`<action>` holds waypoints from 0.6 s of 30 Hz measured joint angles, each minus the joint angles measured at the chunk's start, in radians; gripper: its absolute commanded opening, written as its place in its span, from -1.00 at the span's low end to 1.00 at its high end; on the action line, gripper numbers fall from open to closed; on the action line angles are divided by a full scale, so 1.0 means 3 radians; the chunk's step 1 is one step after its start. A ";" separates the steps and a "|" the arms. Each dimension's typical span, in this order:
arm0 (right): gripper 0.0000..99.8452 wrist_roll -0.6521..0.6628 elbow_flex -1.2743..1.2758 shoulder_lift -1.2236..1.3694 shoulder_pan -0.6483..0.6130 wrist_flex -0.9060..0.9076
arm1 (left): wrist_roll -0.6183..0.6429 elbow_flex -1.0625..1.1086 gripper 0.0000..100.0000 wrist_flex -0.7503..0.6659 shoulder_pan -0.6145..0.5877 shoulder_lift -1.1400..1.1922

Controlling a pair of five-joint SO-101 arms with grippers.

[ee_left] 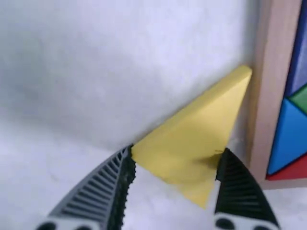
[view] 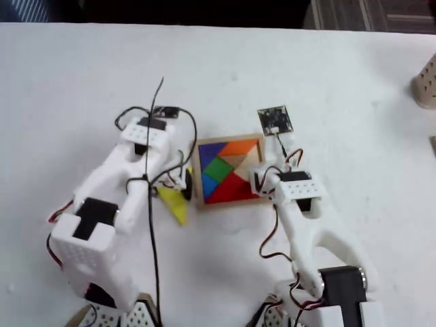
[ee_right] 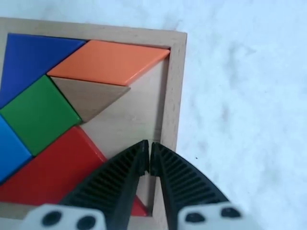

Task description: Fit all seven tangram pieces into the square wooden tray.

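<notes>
Now, L hand (ee_left: 175, 160) pinching yellow triangle (ee_left: 196, 127), R hand (ee_right: 149, 153) closed over tray (ee_right: 175, 96)

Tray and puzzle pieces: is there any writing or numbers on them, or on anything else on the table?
No text can be read anywhere.
Tray, pieces inside, yellow piece: plain, no print.
Circuit board: any marks are too small to read.
</notes>
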 measured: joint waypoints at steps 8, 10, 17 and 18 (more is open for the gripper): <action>-0.96 0.0000 0.0000 0.0000 0.0000 0.0000 | 0.0000 0.0000 -0.85 0.0000 0.0000 0.0000; -0.96 0.0000 0.0000 0.0000 0.0000 0.0000 | 0.0000 0.0000 -0.85 0.0000 0.0000 0.0000; -0.96 0.0000 0.0000 0.0000 0.0000 0.0000 | 0.0005 0.0000 -0.85 -0.0031 0.0000 -0.0425; -0.96 0.0000 0.0000 0.0000 0.0000 0.0000 | 0.0005 0.0000 -0.85 -0.0056 -0.0005 -0.0450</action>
